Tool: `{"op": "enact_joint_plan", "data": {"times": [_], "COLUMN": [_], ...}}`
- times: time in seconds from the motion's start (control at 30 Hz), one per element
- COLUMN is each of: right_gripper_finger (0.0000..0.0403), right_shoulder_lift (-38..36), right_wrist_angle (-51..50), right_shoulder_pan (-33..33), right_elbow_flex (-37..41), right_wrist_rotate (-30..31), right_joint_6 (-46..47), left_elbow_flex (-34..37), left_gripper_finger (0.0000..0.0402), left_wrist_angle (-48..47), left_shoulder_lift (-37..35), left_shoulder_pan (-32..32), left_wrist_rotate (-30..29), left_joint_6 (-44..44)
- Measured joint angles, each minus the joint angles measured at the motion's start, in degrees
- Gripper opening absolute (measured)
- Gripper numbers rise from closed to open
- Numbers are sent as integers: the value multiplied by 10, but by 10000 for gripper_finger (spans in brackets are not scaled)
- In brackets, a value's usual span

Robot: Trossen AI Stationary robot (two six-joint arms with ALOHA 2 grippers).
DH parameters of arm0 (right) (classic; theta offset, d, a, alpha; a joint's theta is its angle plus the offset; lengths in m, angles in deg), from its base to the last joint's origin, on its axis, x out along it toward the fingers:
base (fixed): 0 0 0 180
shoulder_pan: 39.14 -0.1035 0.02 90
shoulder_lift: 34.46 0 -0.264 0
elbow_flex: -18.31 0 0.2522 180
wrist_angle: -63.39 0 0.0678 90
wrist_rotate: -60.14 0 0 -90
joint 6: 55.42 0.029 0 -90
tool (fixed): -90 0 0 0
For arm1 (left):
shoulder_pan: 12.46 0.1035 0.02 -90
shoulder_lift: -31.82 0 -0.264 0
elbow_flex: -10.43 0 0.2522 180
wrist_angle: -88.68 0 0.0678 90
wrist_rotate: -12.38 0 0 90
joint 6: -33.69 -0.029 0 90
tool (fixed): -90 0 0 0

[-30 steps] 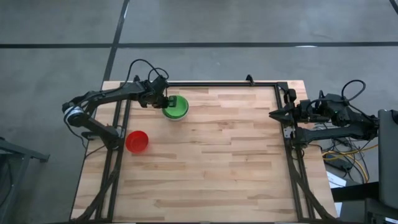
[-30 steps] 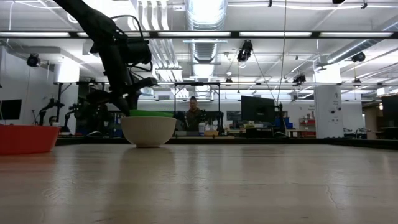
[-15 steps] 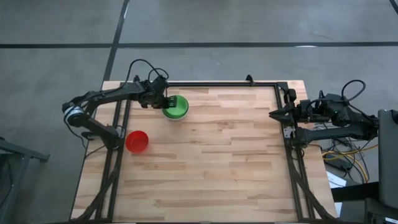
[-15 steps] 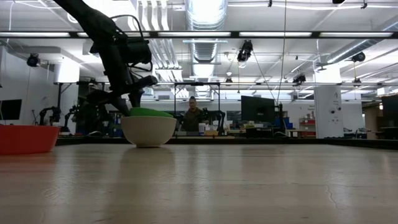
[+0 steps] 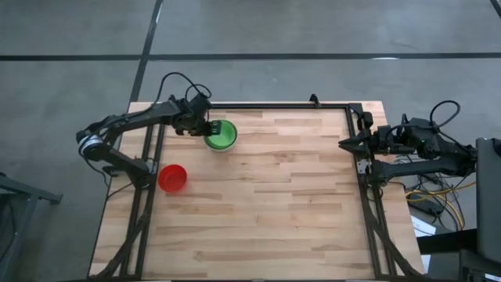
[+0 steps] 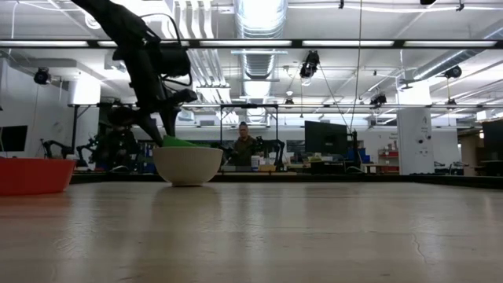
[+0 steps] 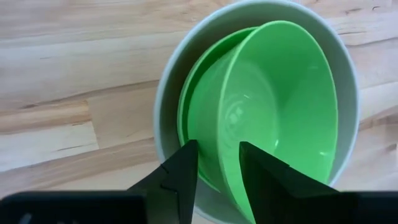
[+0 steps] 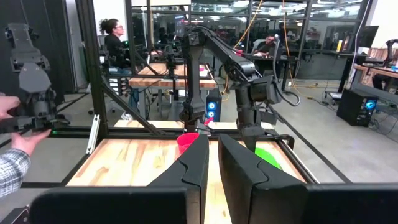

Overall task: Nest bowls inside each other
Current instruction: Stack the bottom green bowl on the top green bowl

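A: While the left gripper (image 7: 217,171) is hanging over the stack at about 11 o'clock on the table (image 5: 274,204), which step is in hand?

B: I judge it is letting go. Its fingers are standing apart, 1 on each side of the near rim of the top green bowl (image 7: 273,106), and not pinching it. That bowl is sitting tilted inside another green bowl (image 7: 189,106), and both are lying in the pale white-grey bowl (image 7: 163,93).

A: So how many are nested?

B: I am seeing 2 green ones in the pale one; whether a third is hiding beneath, I cannot tell. The red bowl (image 5: 172,178) is standing alone near the 9 o'clock edge, well apart from the stack.

A: And the right gripper (image 5: 344,144)?

B: It is waiting at 3 o'clock, just inside the table edge, with its fingers close together and holding nothing.

A: What is the next move calling for?

B: Probably lifting clear without dragging the tilted green bowl, then swinging toward 9 o'clock for the red one and taking it by its rim.
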Motion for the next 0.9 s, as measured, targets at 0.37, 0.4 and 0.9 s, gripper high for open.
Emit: {"op": "enact_joint_plan", "data": {"times": [0.37, 0.4, 0.9], "right_gripper_finger": [34, 34, 34], "right_shoulder_lift": [0, 0, 0], "right_wrist_angle": [0, 0, 0], "right_shoulder_pan": [0, 0, 0], "right_elbow_flex": [0, 0, 0], "right_wrist_rotate": [0, 0, 0], "right_joint_6": [0, 0, 0], "left_elbow_flex": [-3, -4, -3], "left_gripper_finger": [122, 122, 122], "left_wrist_angle": [-7, -7, 17], "left_shoulder_lift": [-17, -17, 3], "left_shoulder_pan": [9, 9, 9], "left_wrist_rotate": [-1, -1, -2], "left_joint_6": [-1, -4, -13]}}
